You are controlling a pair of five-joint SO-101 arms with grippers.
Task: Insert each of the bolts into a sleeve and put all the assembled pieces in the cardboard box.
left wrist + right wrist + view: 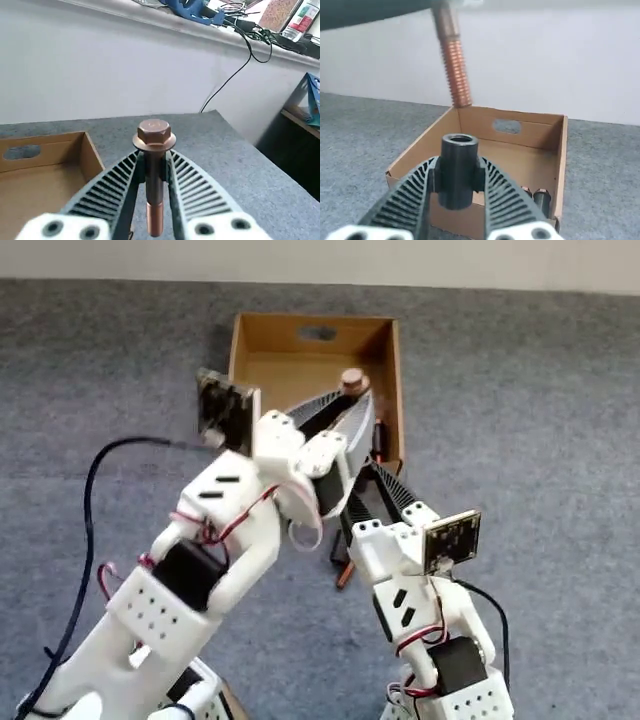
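Observation:
My left gripper (155,161) is shut on a copper bolt (154,137), held by its shank with the hex head (351,379) past the fingertips. In the high view the left gripper (348,408) hangs over the near right part of the cardboard box (250,345). My right gripper (457,176) is shut on a dark sleeve (458,149), upright with its bore open. The bolt's threaded end (456,70) hangs just above the sleeve, slightly off its axis and apart from it. The right gripper (378,462) sits at the box's near right corner, below the left one.
Two assembled pieces (536,195) lie in the near right corner of the box (560,150). A dark piece with a copper end (345,566) lies on the grey carpet between the two arms. Open carpet stretches left and right of the box.

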